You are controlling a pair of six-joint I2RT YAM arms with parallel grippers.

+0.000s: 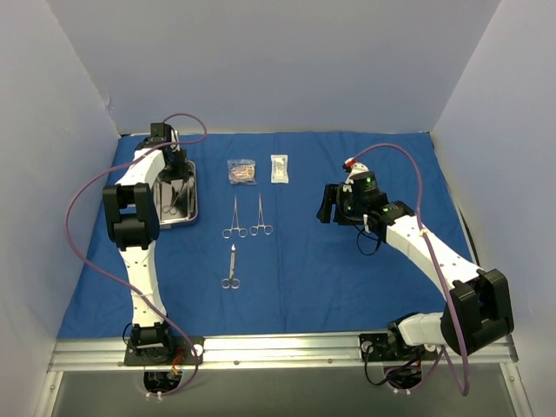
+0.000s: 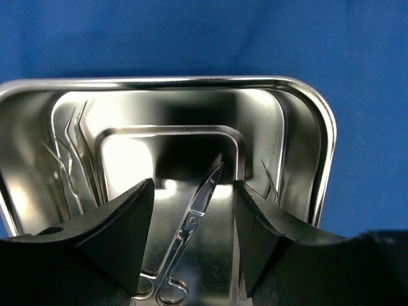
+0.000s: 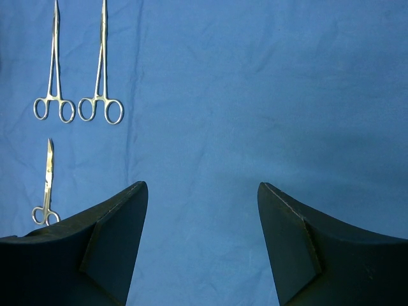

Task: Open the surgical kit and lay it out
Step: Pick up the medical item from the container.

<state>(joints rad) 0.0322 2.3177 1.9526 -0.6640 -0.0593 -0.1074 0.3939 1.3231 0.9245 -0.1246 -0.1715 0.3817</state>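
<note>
**Top view.** The steel tray point(image 1: 184, 208) lay far left on the blue cloth wrap point(image 1: 347, 287), under the left end effector point(image 1: 173, 164). The right end effector point(image 1: 328, 208) hung released, well apart to the right.

**Left wrist view.** The jaws stood released either side of the scissors point(image 2: 191, 223), whose long axis ran near-to-far between them, tips far.

**Right wrist view.** Only bare cloth lay between the jaws.
</note>
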